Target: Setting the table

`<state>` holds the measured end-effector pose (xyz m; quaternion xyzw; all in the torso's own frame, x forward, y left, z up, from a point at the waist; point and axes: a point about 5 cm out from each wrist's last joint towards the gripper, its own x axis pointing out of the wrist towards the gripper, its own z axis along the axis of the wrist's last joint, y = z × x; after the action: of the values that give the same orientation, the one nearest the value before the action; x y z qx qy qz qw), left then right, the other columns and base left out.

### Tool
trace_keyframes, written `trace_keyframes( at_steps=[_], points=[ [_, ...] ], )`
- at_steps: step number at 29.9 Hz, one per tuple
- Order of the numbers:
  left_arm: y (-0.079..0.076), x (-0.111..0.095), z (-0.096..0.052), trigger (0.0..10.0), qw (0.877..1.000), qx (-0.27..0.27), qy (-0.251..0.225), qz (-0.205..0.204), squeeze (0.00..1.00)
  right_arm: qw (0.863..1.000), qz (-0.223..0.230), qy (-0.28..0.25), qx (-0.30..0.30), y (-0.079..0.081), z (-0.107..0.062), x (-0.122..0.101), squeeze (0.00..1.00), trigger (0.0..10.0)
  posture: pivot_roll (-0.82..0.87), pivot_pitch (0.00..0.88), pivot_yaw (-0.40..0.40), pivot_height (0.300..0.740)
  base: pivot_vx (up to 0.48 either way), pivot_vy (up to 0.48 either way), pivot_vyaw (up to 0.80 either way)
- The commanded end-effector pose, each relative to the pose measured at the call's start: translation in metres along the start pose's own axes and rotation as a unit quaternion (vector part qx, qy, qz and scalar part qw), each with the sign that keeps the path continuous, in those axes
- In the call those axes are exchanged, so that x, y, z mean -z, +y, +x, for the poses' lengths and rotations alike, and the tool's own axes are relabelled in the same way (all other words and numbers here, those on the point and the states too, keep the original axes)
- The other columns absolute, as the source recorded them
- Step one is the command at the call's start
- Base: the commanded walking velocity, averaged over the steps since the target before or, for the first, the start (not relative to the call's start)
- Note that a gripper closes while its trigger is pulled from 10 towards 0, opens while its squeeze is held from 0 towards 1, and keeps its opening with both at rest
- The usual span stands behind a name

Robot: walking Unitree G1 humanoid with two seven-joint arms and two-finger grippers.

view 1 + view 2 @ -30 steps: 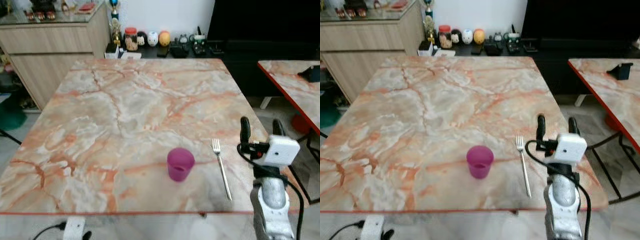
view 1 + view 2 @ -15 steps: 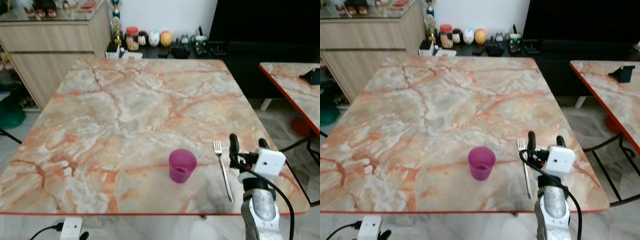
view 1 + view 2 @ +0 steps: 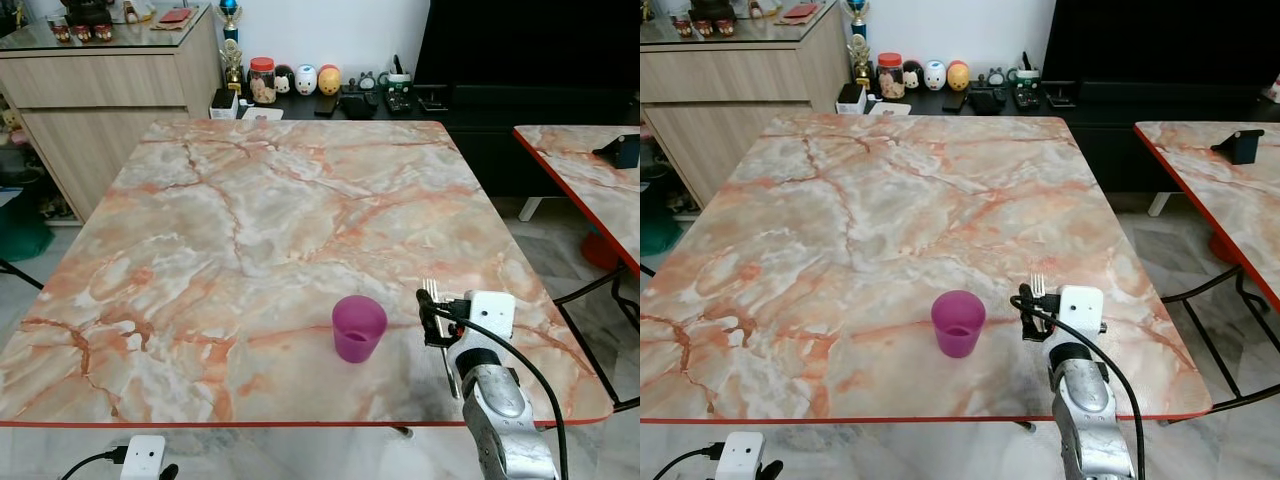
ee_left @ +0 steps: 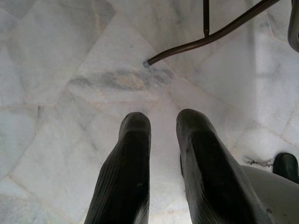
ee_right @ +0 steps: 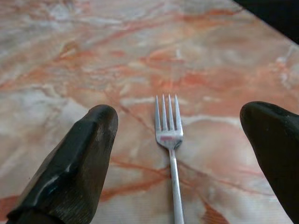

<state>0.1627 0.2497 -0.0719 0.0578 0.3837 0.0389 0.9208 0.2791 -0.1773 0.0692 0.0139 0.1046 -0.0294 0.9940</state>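
A silver fork (image 5: 169, 135) lies on the marble table (image 3: 250, 220) near its front right, tines pointing away from me. My right gripper (image 3: 445, 303) hovers low over the fork's tines, open wide, one finger (image 5: 84, 154) on each side and not touching it. A purple cup (image 3: 358, 327) stands upright just left of the fork. My left gripper (image 4: 161, 123) hangs idle over the tiled floor, its fingers close together with nothing between them.
A second marble table (image 3: 590, 180) stands to the right with a dark object on it. A wooden sideboard (image 3: 100, 90) is at the back left. Jars and small figures (image 3: 295, 80) line a low dark shelf behind the table. A white camera housing sits on my left gripper.
My right gripper has moved left and down, from beside the fork to over its tines. The cup and fork have stayed put.
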Motion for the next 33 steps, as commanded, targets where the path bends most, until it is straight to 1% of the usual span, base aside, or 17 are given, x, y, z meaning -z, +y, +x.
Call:
trace_keyframes(
  at_steps=[1, 3, 5, 6, 8, 12, 13, 17, 20, 21, 24, 28, 31, 33],
  points=[
    [-0.001, 0.002, 0.0, 10.0, 1.0, 0.003, 0.005, 0.0, 0.0, 1.0, 0.007, 0.019, 0.008, -0.002, 0.003, 0.003, 0.0, 10.0, 0.03, 0.0, -0.023, 0.724, 0.0, 0.0, 0.0],
    [-0.001, 0.002, 0.0, 10.0, 1.0, 0.003, 0.005, 0.0, 0.0, 1.0, 0.01, 0.024, 0.01, -0.002, 0.003, 0.004, 0.0, 10.0, 0.03, 0.0, -0.023, 0.724, 0.0, 0.0, 0.0],
    [-0.002, 0.002, 0.0, 10.0, 1.0, 0.005, 0.005, -0.001, 0.0, 0.998, 0.016, 0.042, 0.038, -0.009, 0.001, 0.01, 0.0, 10.0, 0.04, 0.0, -0.023, 0.724, 0.0, 0.0, 0.0],
    [-0.002, 0.002, 0.0, 10.0, 1.0, 0.005, 0.005, -0.001, 0.0, 0.998, 0.016, 0.042, 0.038, -0.009, 0.001, 0.01, 0.0, 10.0, 0.04, 0.0, -0.023, 0.724, 0.0, 0.0, 0.0],
    [-0.002, 0.003, -0.001, 10.0, 1.0, 0.005, 0.005, -0.001, 0.0, 0.996, 0.027, 0.063, 0.06, -0.015, -0.002, 0.018, 0.0, 10.0, 0.03, 0.0, -0.022, 0.724, 0.0, 0.0, 0.0],
    [-0.002, 0.002, -0.001, 10.0, 1.0, 0.006, 0.005, 0.0, 0.0, 0.994, 0.042, 0.082, 0.061, -0.016, -0.005, 0.026, 0.0, 10.0, 0.03, 0.0, -0.021, 0.724, 0.0, 0.0, 0.0],
    [-0.002, 0.002, 0.0, 10.0, 1.0, 0.007, 0.005, 0.001, 0.0, 0.993, 0.062, 0.083, 0.06, -0.015, -0.006, 0.029, 0.0, 10.0, 0.03, 0.0, -0.02, 0.724, 0.0, 0.0, 0.0],
    [-0.002, 0.002, 0.0, 10.0, 1.0, 0.007, 0.004, 0.002, 0.0, 0.991, 0.074, 0.096, 0.062, -0.016, -0.006, 0.034, 0.0, 10.0, 0.04, 0.0, -0.019, 0.724, 0.0, 0.0, 0.0],
    [-0.002, 0.001, 0.0, 10.0, 1.0, 0.007, 0.003, 0.002, 0.0, 0.991, 0.076, 0.093, 0.055, -0.015, -0.005, 0.034, 0.0, 10.0, 0.04, 0.0, -0.019, 0.724, 0.0, 0.0, 0.0],
    [-0.002, 0.001, 0.0, 10.0, 1.0, 0.006, 0.003, 0.002, 0.0, 0.993, 0.08, 0.074, 0.039, -0.012, -0.003, 0.028, 0.0, 10.0, 0.04, 0.0, -0.02, 0.724, 0.0, 0.0, 0.0],
    [-0.001, 0.001, 0.0, 10.0, 1.0, 0.005, 0.001, 0.001, 0.0, 0.995, 0.079, 0.059, 0.026, -0.009, -0.001, 0.022, 0.0, 10.0, 0.04, 0.0, -0.019, 0.724, 0.0, 0.0, 0.0],
    [-0.001, 0.001, 0.0, 10.0, 1.0, 0.005, 0.0, 0.0, 0.0, 0.996, 0.073, 0.056, 0.02, -0.009, 0.0, 0.02, 0.0, 10.0, 0.04, 0.0, -0.02, 0.724, 0.0, 0.0, 0.0],
    [-0.001, 0.0, 0.0, 10.0, 1.0, 0.005, 0.0, 0.0, 0.0, 0.996, 0.073, 0.048, 0.001, -0.005, 0.002, 0.018, 0.0, 10.0, 0.04, 0.0, -0.02, 0.724, 0.0, 0.0, 0.0],
    [-0.001, 0.0, 0.0, 10.0, 1.0, 0.006, 0.0, -0.001, 0.0, 0.997, 0.057, 0.052, -0.01, -0.003, 0.003, 0.019, 0.0, 10.0, 0.04, 0.0, -0.02, 0.724, 0.0, 0.0, 0.0]
  ],
)
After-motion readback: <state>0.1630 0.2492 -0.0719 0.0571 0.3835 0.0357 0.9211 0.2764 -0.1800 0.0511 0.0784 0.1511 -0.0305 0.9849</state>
